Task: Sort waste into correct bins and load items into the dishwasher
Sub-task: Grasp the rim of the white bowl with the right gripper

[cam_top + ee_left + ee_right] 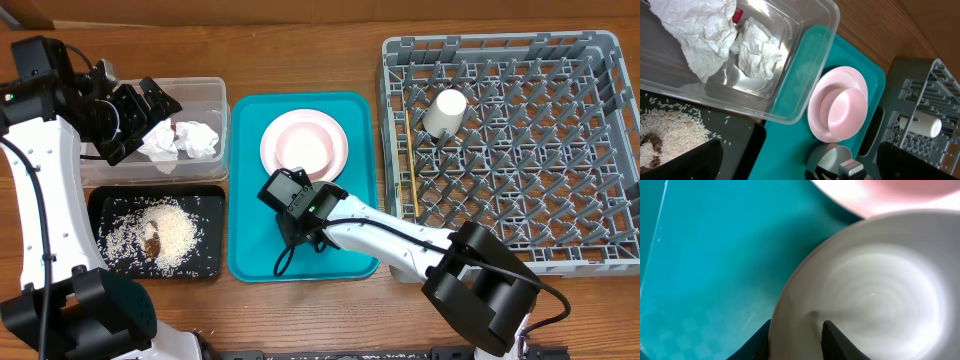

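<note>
Right wrist: fingers [836, 339] straddle grey-white bowl [875, 292] rim, hidden overhead.

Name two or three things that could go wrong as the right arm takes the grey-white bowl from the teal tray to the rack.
1. The right fingers straddle only a thin stretch of the grey-white bowl at its smooth rim, so it may tilt or slip when lifted.
2. The bowl sits close beside the pink plate carrying the pink bowl; a sideways drag could knock them.
3. The cup and chopsticks occupy the dish rack on its left side; a low approach might hit them.
</note>
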`<state>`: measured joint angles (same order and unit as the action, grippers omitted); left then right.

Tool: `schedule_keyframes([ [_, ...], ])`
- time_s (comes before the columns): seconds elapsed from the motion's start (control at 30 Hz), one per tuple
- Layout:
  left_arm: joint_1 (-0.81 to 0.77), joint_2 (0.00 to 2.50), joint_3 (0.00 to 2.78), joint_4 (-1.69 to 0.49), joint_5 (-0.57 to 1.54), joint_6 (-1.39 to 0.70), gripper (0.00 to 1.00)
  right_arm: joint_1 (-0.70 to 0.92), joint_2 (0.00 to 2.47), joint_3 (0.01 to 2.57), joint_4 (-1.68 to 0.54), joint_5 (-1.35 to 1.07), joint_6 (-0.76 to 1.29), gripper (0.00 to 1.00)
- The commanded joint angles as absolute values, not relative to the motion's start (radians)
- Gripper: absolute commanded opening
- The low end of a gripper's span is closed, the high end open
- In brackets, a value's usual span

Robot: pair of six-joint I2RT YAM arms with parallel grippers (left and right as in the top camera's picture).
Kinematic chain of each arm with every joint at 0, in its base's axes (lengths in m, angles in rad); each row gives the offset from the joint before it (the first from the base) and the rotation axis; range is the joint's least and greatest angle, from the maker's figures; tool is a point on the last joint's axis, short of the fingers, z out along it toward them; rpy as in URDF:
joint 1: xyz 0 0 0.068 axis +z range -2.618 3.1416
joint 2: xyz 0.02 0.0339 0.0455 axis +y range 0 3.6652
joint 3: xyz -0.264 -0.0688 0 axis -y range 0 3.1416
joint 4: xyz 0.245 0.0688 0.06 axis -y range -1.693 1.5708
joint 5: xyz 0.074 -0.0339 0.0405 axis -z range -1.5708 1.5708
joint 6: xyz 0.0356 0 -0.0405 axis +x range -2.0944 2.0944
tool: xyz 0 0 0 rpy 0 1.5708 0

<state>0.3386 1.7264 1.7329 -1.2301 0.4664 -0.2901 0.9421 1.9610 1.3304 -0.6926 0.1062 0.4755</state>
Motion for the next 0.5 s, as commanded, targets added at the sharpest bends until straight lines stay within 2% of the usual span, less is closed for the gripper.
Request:
schedule_keyframes([
  [0.0,0.34,1.732,1.757,-1.229,0.46,-0.303,1.0,0.936,1.928,1.331,-0.683,0.157,0.503,0.33],
  [0.33,0.34,1.732,1.757,-1.229,0.46,-0.303,1.0,0.935,1.928,1.331,-0.637,0.186,0.501,0.38],
  [0.47,0.34,1.732,1.757,-1.229,0.46,-0.303,1.0,0.936,1.928,1.331,-0.638,0.19,0.498,0.53],
])
